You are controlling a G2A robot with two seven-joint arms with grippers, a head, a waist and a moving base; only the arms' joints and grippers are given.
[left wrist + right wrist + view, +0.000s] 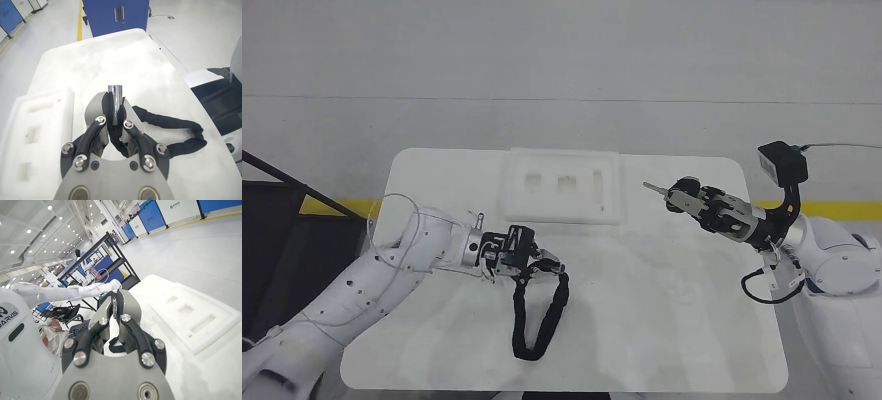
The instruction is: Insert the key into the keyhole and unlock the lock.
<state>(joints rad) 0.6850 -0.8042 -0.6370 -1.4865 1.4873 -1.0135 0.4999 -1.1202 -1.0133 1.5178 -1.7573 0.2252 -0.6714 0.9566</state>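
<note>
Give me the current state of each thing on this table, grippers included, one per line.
Left gripper: shut on the lock's chrome cylinder.
Lock: held, no key in it.
Cable loop: hanging from the lock.
Right gripper: shut on the key, off the table.
Key: held in the air, well apart from the lock.
Foam tray: recesses empty.

Left arm [392,270] was extended forward and inward, forearm near level, wrist in line with it. The left jaws were closed on the lock [115,102]; its chrome barrel sat between the jaw tips and projected beyond them. Right arm [817,250] was bent at the elbow, forearm directed inward toward the left arm. The right jaws were closed on the key [114,307], gripped between the jaw tips, its blade projecting beyond them.
</note>
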